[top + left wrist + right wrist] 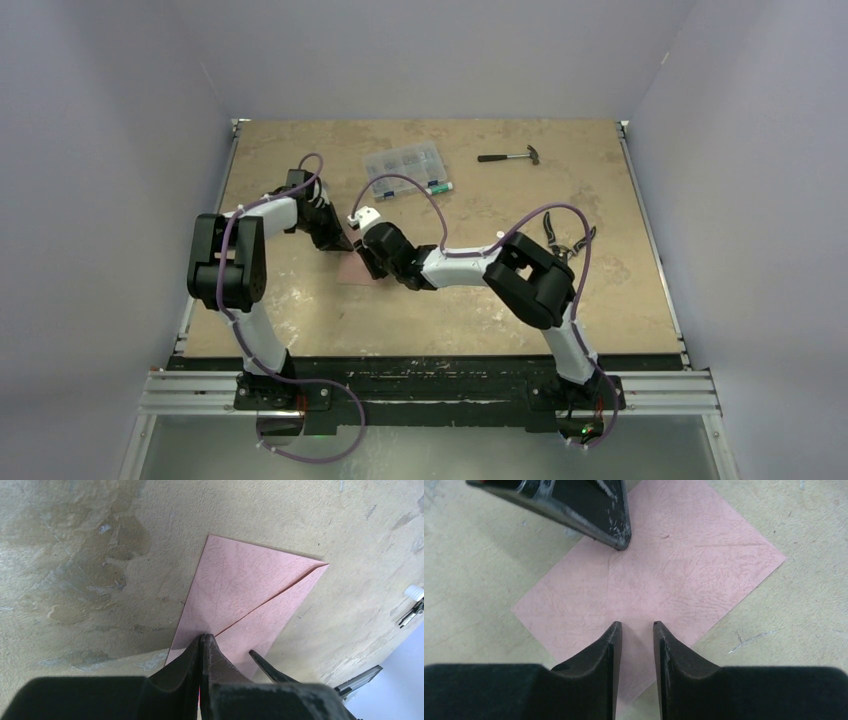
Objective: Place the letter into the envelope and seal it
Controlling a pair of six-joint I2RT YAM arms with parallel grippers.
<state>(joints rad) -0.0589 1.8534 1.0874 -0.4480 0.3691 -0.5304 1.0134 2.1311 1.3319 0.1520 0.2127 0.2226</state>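
The salmon-pink envelope [352, 270] lies flat on the table between the two arms, its flap folded down along a diagonal seam [270, 600]. The letter is hidden. My left gripper [207, 636] is shut, and its joined tips rest on the envelope near where the seams meet. In the right wrist view those same fingers [616, 535] press the envelope [674, 580] from the far side. My right gripper [636, 625] rests on the envelope's near part, open by a narrow gap with nothing between the fingers. One right fingertip [260, 657] shows beside my left gripper.
A clear compartment box [405, 167] and a marker [440, 187] lie at the back centre. A hammer [510, 156] lies at the back right. Pliers [567, 240] rest beside the right arm's elbow. Grey walls enclose the table on three sides.
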